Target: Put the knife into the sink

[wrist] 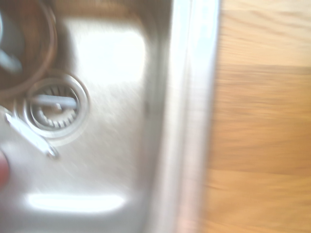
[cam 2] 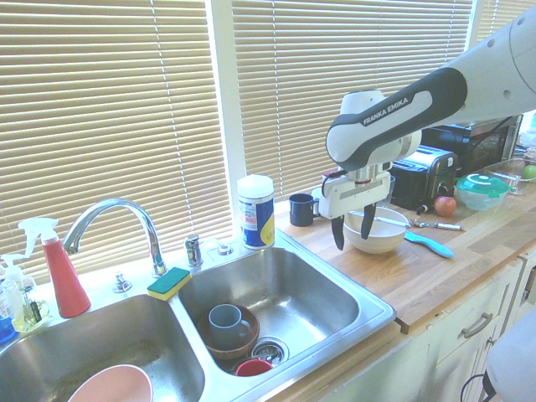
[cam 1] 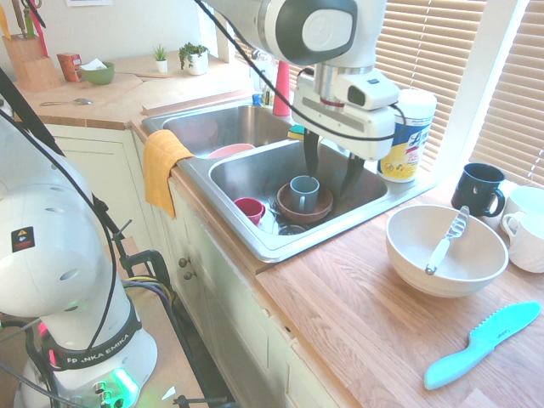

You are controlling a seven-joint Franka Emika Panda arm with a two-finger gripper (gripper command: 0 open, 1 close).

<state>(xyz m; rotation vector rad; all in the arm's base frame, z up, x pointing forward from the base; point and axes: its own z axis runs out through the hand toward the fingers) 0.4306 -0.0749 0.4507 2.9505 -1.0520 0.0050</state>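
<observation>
The knife point(cam 1: 446, 240), slim and silvery, lies slanted inside the white bowl point(cam 1: 442, 279) on the wooden counter right of the sink point(cam 1: 280, 246). The second exterior view shows the knife point(cam 2: 392, 222) across the bowl point(cam 2: 368, 244). My gripper point(cam 1: 330, 181) hangs open and empty above the right basin, near its counter-side rim and well short of the bowl. From the other side the gripper point(cam 2: 352, 241) stands just in front of the bowl, fingers pointing down. The blurred wrist view shows the sink rim point(wrist: 184, 121) and the drain point(wrist: 56, 109).
In the right basin stand a brown bowl with a grey mug point(cam 1: 303, 198) and a red cup point(cam 1: 249, 209). A turquoise plastic knife point(cam 1: 484, 342) lies near the counter's front. A wipes canister point(cam 1: 406, 136), a black mug point(cam 1: 478, 189) and white mugs point(cam 1: 527, 238) stand behind the bowl.
</observation>
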